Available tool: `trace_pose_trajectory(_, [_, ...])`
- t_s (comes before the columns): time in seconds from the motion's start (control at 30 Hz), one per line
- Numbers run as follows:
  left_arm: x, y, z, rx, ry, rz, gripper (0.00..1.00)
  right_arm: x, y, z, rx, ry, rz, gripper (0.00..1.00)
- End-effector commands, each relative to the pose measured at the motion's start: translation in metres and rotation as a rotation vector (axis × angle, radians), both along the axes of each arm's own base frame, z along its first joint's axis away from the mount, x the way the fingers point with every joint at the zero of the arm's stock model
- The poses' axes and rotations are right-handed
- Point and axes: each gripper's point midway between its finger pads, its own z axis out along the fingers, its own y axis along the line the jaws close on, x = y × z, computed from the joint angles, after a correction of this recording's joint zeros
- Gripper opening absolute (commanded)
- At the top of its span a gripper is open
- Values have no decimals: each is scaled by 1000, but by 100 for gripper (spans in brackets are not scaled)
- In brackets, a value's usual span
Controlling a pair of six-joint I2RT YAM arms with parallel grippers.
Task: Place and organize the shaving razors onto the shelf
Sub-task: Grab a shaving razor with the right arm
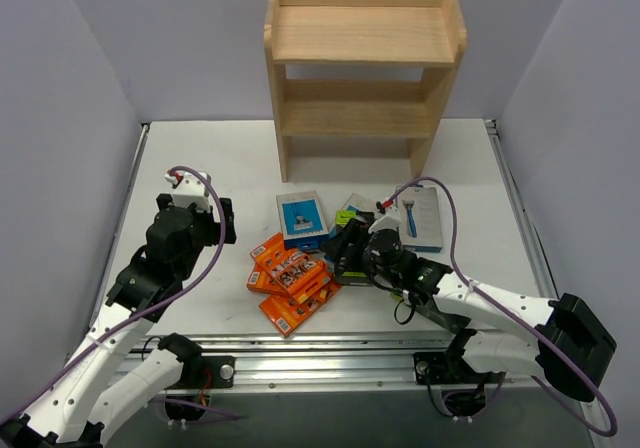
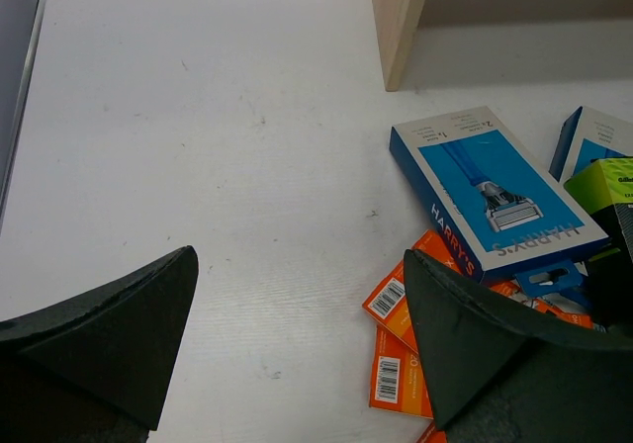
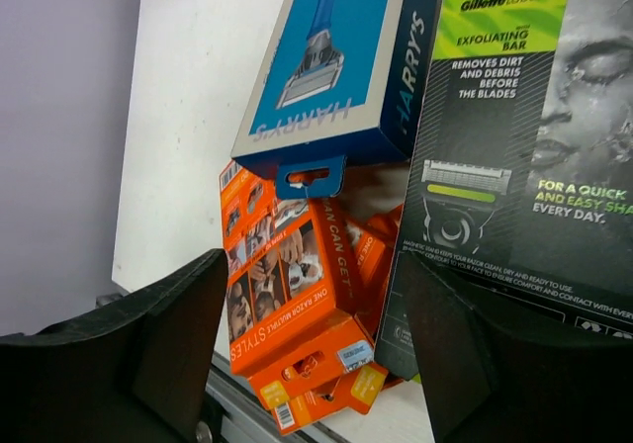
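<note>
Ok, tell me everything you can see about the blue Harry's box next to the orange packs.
The blue Harry's box is a flat rectangular carton, cardboard by the look: dark blue sides, a lighter blue face with a razor picture and the brand name, and a blue hang tab with a slot at one end. It lies face up on the white table, in front of the shelf, its tab end overlapping the orange packs.
</note>
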Motion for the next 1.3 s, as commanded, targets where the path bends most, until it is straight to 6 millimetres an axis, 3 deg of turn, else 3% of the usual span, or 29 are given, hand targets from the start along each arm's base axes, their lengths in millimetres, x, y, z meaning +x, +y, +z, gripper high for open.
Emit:
trace_pose_trajectory(0.0, [1, -5, 15, -35, -45, -17, 94, 18, -2, 32, 77, -69, -101, 64])
trace_pose_trajectory(0.13, [1, -7, 14, -34, -38, -26, 94, 14, 10, 25, 131, -33, -91, 58])
trace_pose_trajectory(0.27, [0, -8, 14, -41, -43, -33, 94, 9, 23, 6, 176, 14, -133, 49])
trace_pose_trajectory(0.5, [-1, -10, 14, -42, -42, -42, 94, 9, 52, -10, 163, 56, -106, 45])
trace_pose_trajectory(0.73, [-1, -12, 14, -43, -42, -53, 94, 17, 53, -14, 182, 63, -160, 39])
trace_pose_trajectory(1.03, [-2, -15, 14, -45, -41, -65, 94, 25, 57, -25, 152, 80, -187, 38])
trace_pose_trajectory(1.27, [-3, -16, 14, -47, -43, -72, 94, 33, 57, -22, 166, 67, -217, 36])
